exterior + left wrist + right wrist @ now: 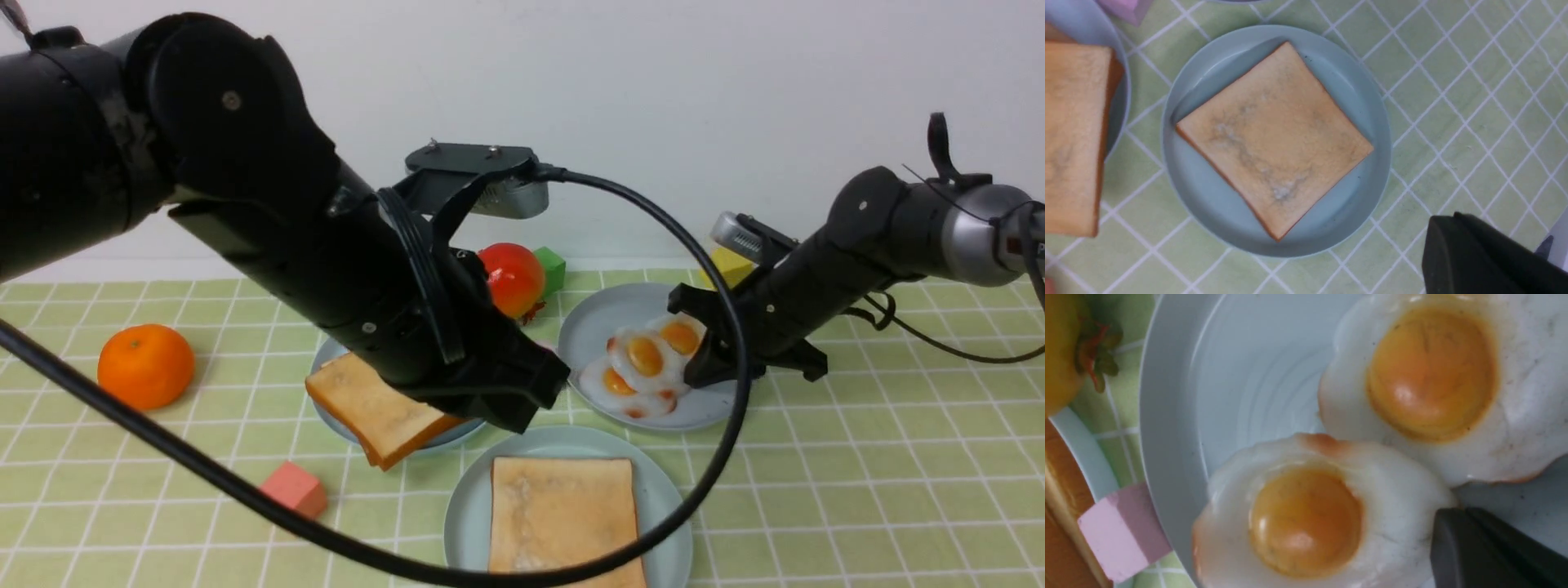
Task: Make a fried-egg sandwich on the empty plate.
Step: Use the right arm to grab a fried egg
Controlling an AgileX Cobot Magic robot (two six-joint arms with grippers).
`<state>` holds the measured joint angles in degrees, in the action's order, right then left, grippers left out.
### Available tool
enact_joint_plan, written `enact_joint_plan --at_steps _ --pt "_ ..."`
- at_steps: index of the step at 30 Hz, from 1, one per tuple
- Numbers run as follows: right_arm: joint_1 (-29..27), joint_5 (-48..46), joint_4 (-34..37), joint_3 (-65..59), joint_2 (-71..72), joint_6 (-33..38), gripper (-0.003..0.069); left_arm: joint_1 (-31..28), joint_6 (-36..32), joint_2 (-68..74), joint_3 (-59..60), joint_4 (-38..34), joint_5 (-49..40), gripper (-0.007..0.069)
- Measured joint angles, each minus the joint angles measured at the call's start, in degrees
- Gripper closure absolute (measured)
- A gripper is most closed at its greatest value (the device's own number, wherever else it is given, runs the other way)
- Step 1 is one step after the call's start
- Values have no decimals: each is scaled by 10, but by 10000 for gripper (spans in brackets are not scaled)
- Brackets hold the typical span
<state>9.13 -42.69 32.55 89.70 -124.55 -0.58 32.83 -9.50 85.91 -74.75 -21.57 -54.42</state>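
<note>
The pale mint plate (465, 506) sits at the front with one golden toast slice (563, 514) flat on it and nothing on top; both show in the left wrist view, plate (1208, 204) and slice (1274, 139). Three fried eggs (645, 359) lie on a grey-blue plate (588, 327) behind. My right gripper (698, 343) is closed low over the eggs, one finger (1486, 547) touching the edge of an egg (1306, 522). My left gripper (522, 408) is closed and empty between the plates, with one finger (1474, 257) in view.
Another toast slice (375, 408) lies tilted, overhanging a light-blue plate (322, 359) at the left. An orange (145, 365), a red tomato (513, 278), and green (551, 269), yellow (727, 265) and pink (294, 488) blocks stand around. A black cable (718, 457) loops across the front.
</note>
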Motion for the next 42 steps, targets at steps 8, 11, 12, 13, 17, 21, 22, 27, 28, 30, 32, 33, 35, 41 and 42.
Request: enact_joint_plan --at_steps 8,11,12,13,17,21,22,27,28,30,32,33,35,41,42 --pt "0 -8 -23 -3 31 6 669 0 127 -92 12 127 -29 638" --pt "0 -20 -23 -3 64 22 669 0 167 -157 56 165 -28 638" --pt "0 -21 -23 -3 68 23 669 0 169 -161 59 167 -28 638" --pt "1 -25 -23 -3 79 29 669 0 178 -182 86 177 -26 638" --pt "8 -34 -35 -3 102 78 667 0 198 -240 164 181 -9 638" --pt "33 -58 -81 -3 102 102 628 0 200 -258 210 135 21 638" --pt "42 -60 -101 -3 102 93 603 0 200 -257 213 120 31 638" --pt "94 -56 -226 1 102 24 408 0 200 -228 215 59 73 638" --pt "99 -54 -232 4 102 -1 378 0 200 -222 216 54 80 638" --pt "106 -46 -230 10 101 -68 308 0 200 -207 216 48 93 638" --pt "107 -36 -211 13 97 -115 244 0 195 -195 216 47 98 638" --pt "106 -33 -205 14 95 -128 216 0 192 -190 216 47 99 638" --pt "104 -30 -180 14 86 -140 141 0 184 -181 216 47 101 638" --pt "98 -31 -149 14 66 -161 -16 0 156 -173 216 29 105 638" --pt "93 -31 -143 14 64 -176 -19 0 152 -173 216 26 105 638"
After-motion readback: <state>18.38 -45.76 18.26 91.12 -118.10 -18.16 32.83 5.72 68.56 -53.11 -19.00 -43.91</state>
